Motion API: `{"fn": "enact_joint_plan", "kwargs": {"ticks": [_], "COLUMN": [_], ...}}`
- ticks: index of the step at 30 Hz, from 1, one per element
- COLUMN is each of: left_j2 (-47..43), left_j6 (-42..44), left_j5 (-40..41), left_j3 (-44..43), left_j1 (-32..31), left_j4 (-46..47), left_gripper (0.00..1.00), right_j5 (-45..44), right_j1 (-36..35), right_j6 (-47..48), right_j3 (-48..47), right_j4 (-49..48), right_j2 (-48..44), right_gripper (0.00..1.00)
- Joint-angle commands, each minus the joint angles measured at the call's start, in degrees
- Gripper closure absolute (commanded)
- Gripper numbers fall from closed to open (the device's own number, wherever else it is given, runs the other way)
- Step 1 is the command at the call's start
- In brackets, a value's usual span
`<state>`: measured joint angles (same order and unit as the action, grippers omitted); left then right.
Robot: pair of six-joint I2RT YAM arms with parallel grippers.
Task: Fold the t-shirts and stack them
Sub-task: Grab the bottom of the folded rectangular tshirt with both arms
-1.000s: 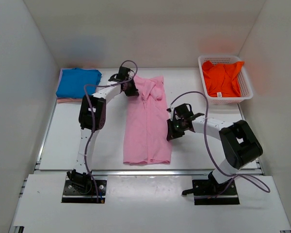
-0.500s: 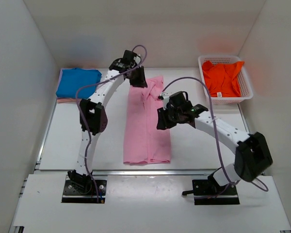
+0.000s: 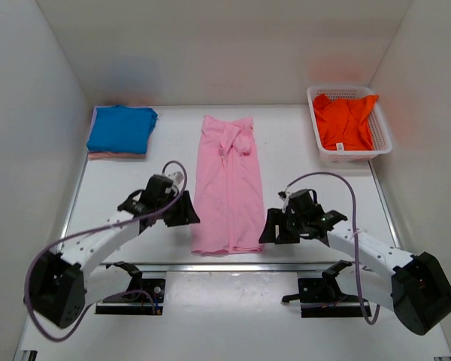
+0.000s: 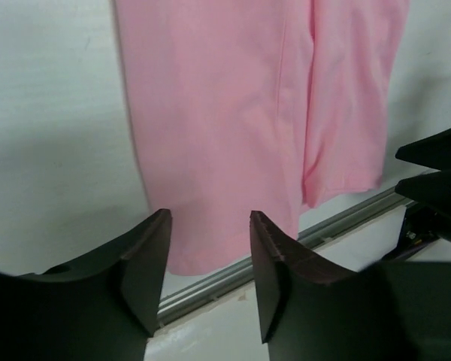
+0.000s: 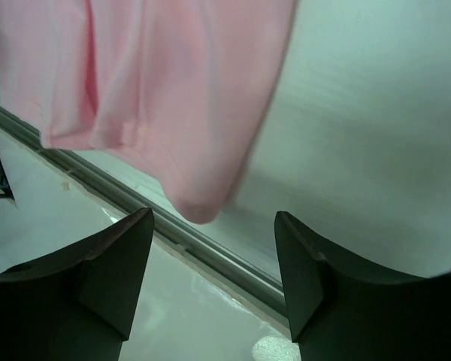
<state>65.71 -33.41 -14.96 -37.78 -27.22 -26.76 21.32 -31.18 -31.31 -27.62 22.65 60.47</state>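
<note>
- At the near edge of the table (image 3: 323, 188), a metal rail (image 3: 225, 265) is being shown running from side to side. The hem of the pink t-shirt (image 3: 228, 188) is lying just short of it.
- The left gripper (image 3: 186, 213) is being held low, just beside the hem's left corner. Its jaws are being kept moderately apart, with nothing pinched between them.
- In the left wrist view, that gripper (image 4: 210, 218) is being pointed at the hem, with the pink t-shirt (image 4: 225, 113) ahead and the rail (image 4: 286, 252) crossing on the near side of the cloth.
- The right gripper (image 3: 270, 228) is being held just beside the hem's right corner, and it is gripping nothing.
- In the right wrist view, its jaws (image 5: 214, 218) are being spread wide. A rounded corner of the pink t-shirt (image 5: 165, 90) is lying beyond them, just above the rail (image 5: 210, 252).
- The pink t-shirt is being laid out as a long, narrow strip running away from the arms. Its side edges are fairly straight, and cloth is being bunched at the far end.
- Bare table is being left open on both sides of the strip, wider on the right.
- At the far left, close to the wall, the blue t-shirt (image 3: 120, 128) is lying folded on a pale layer (image 3: 116, 156), whose near edge is peeking out.
- At the far right, the orange t-shirt (image 3: 346, 120) is being held in a white basket (image 3: 379, 147).
</note>
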Motion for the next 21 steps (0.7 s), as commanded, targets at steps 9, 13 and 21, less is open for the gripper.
{"fn": "enact_joint_plan", "kwargs": {"ticks": [9, 13, 21], "left_j2": [-15.79, -14.56, -9.3], "left_j6": [-11.15, -13.61, -17.66], "left_j5": [4.24, 4.68, 5.38], "left_j3": [21.16, 22.49, 22.75], "left_j1": [-2.04, -4.33, -10.3], "left_j4": [10.32, 12.95, 18.24], "left_gripper": [0.47, 0.47, 0.51], "right_j5": [2.15, 1.53, 0.83], "right_j1": [-3.18, -4.24, -6.18], "right_j6": [-12.45, -12.9, -13.43], "right_j3": [9.15, 9.25, 8.63], "right_j4": [-15.09, -16.85, -17.73], "right_j2": [-1.15, 1.75, 5.01], "right_gripper": [0.38, 0.42, 0.58]}}
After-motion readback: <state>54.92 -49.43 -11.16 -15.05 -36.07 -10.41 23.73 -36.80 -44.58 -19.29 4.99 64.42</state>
